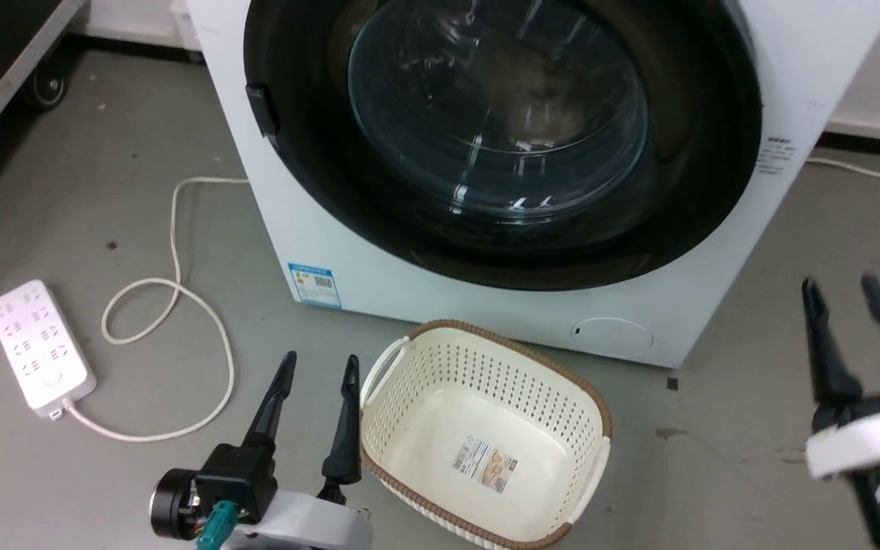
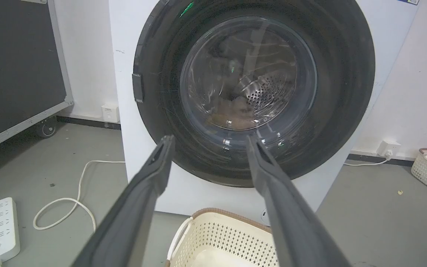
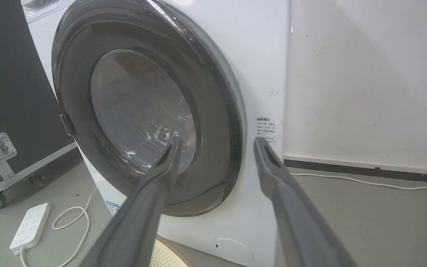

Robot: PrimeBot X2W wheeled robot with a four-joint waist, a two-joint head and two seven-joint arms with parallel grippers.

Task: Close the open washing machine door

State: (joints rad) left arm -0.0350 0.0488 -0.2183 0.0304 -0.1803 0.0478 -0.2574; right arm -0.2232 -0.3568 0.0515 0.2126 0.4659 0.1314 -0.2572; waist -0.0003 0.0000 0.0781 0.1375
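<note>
So, at the far left of the head view a white power strip lies on the floor, its cord looping toward the washer. The left gripper sits at lower centre-left, fingers spread and empty, just beside a cream basket that stands close before the washer, likely there for laundry. Across the top centre the door lies flat against the washer's front, its latch at the left. In the right wrist view no gap shows along its rim, so it looks shut or very nearly so. At the lower right the right gripper hangs spread and empty too, well apart from the door, probably held clear of it. The floor is smooth grey, lightly marked, and a white wall stands behind.
</note>
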